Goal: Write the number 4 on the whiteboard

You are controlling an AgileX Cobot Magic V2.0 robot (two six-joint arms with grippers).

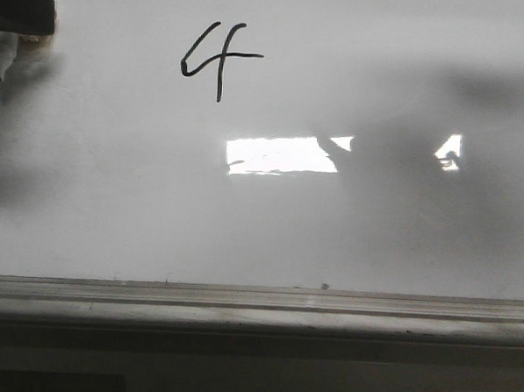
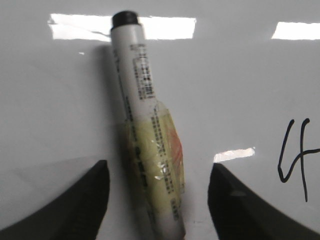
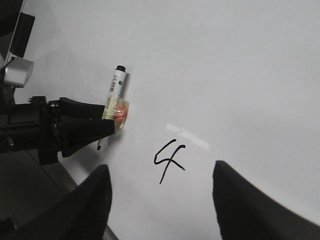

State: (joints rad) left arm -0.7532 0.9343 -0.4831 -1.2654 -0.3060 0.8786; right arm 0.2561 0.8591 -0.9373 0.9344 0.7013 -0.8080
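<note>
Whiteboard (image 1: pixel 401 230) fills my front view, its ledge (image 1: pixel 256 314) along the near edge. Above the bright reflection (image 1: pixel 282 155) sits the number 4 (image 1: pixel 218 60), finished as far as I can judge. Well left of it I have the left gripper (image 3: pixel 107 122) open around the marker (image 3: pixel 114 97), tip seemingly lifted clear so nothing smudges. My right gripper (image 3: pixel 160 200) hangs wide open and empty over the digit, out of the way.
</note>
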